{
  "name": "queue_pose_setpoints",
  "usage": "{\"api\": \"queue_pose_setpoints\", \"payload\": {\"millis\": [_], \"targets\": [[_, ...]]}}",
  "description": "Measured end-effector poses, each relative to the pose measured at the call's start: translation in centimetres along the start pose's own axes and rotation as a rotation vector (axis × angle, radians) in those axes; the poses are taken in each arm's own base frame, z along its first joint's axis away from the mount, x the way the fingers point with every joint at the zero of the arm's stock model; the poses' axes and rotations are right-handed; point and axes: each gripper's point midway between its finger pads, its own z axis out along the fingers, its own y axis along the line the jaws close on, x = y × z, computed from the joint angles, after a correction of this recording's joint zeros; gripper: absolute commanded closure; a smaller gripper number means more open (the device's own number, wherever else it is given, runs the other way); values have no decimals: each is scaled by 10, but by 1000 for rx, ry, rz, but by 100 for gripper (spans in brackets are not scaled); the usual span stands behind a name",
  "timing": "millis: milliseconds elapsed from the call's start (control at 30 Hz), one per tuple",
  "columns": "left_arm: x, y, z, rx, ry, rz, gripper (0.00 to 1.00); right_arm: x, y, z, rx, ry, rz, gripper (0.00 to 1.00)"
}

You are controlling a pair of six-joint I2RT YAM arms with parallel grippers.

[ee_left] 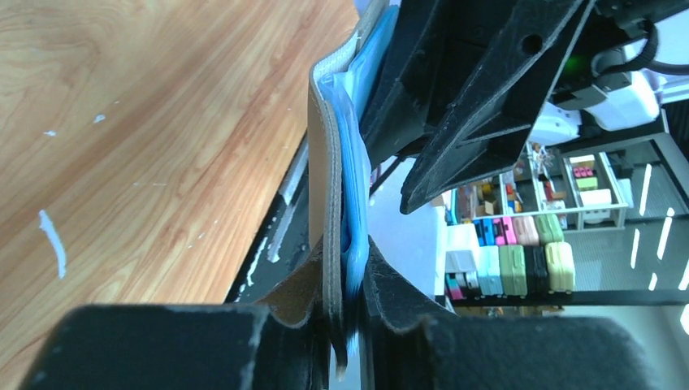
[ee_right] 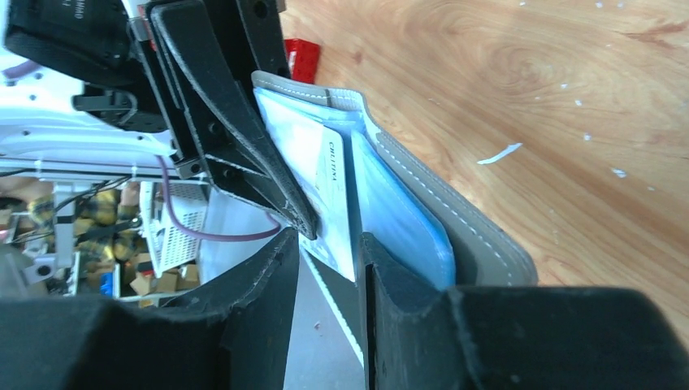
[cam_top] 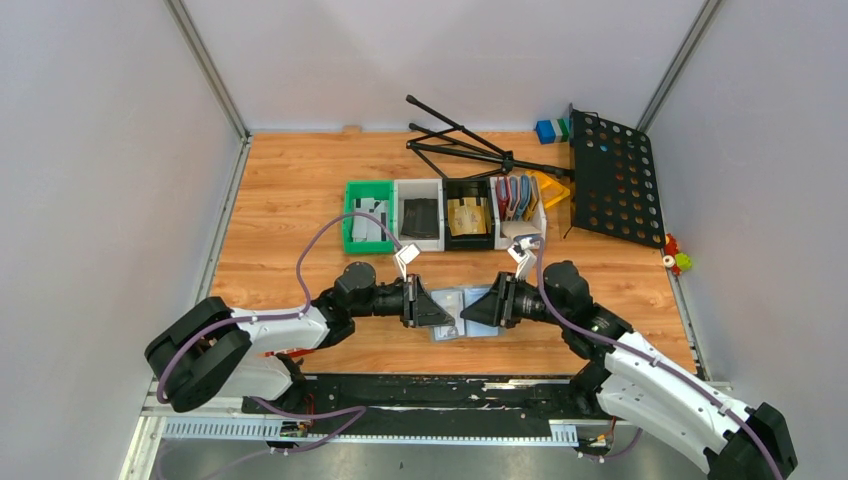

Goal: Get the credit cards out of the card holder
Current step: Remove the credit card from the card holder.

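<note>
The grey-blue card holder (cam_top: 448, 331) is held above the near middle of the table, between my two grippers. My left gripper (cam_top: 447, 316) is shut on its edge; the left wrist view shows the grey cover and blue inner pocket (ee_left: 329, 162) pinched between the jaws (ee_left: 345, 268). My right gripper (cam_top: 470, 312) faces it from the right. In the right wrist view its jaws (ee_right: 329, 244) stand apart, with the corner of a whitish credit card (ee_right: 325, 187) between them, against the right-hand finger. The card sticks out of the holder's pale blue pocket (ee_right: 406, 219).
A row of small bins stands behind: green (cam_top: 366, 225), white (cam_top: 418, 213), black with a tan item (cam_top: 468, 215), and one with red and blue holders (cam_top: 518, 200). A black perforated stand (cam_top: 612, 180) with tripod legs (cam_top: 460, 145) lies at the back right.
</note>
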Motion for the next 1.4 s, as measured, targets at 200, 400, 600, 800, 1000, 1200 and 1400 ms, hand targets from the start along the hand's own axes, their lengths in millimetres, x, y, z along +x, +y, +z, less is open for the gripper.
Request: {"api": "queue_pose_setpoints", "payload": {"millis": [200,400,600,800,1000,1200,1400], "targets": [[-5,-21,-3,96,-16,-2,81,-3,20,-2,-96,9,12,67],[-10,-35,-5,154,-30,0,81,-5,36,-3,-173,22,22,77],[-11,-45,-7,193,-31,8,80,-5,40,-8,-220,5,45,93],[-14,-54,-9,229,-42,23,70,-6,49,-14,-285,-7,51,100],[-17,-59,-15,252,-64,36,67,-11,52,-19,-294,-32,42,100],[-21,-46,-23,227,-98,8,81,-16,39,-20,-247,-51,54,100],[-21,-39,-25,209,-106,-11,85,-16,29,-20,-202,-46,52,100]]}}
